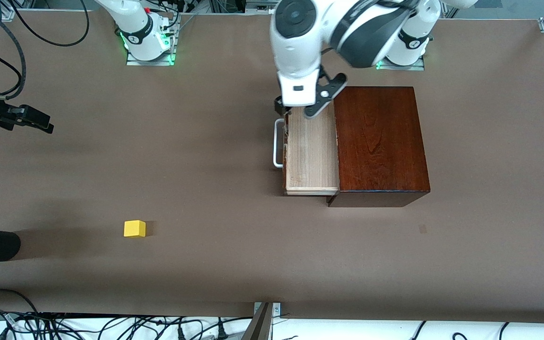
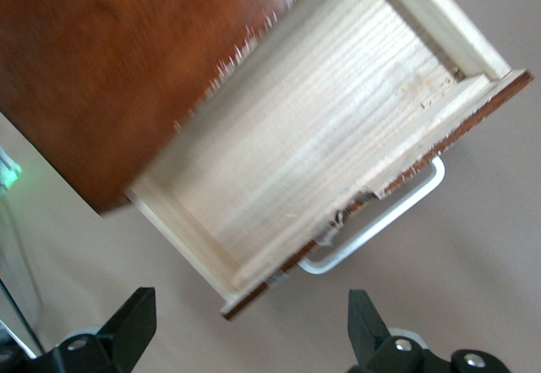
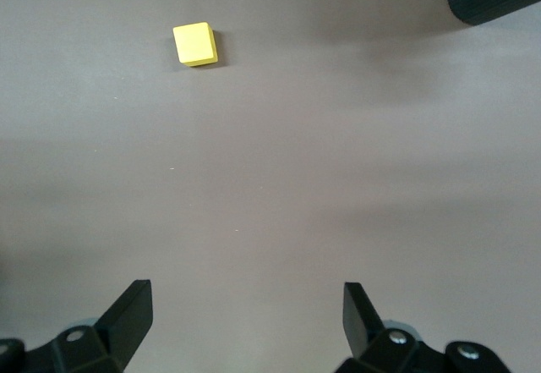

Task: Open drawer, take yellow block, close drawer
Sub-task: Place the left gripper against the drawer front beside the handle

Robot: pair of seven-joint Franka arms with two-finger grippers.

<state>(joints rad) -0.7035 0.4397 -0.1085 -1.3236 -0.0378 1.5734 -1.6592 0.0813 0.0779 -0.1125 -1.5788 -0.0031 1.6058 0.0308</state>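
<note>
Two end effectors spread wide, both empty. Shallow pale-wood drawer (image 1: 312,151) with white U-shaped bar handle (image 1: 277,143) stands pulled out of glossy dark wooden box (image 1: 379,141), tray bare inside. Small bright yellow cube (image 1: 134,228) sits on brown bench (image 1: 206,156), nearer front camera, toward right arm's end. I judge closing next: set left end effector (image 1: 295,109), now over drawer's front corner, flat against dark front, push straight. Right end effector (image 1: 26,120) waits over bench, touching nothing.
</note>
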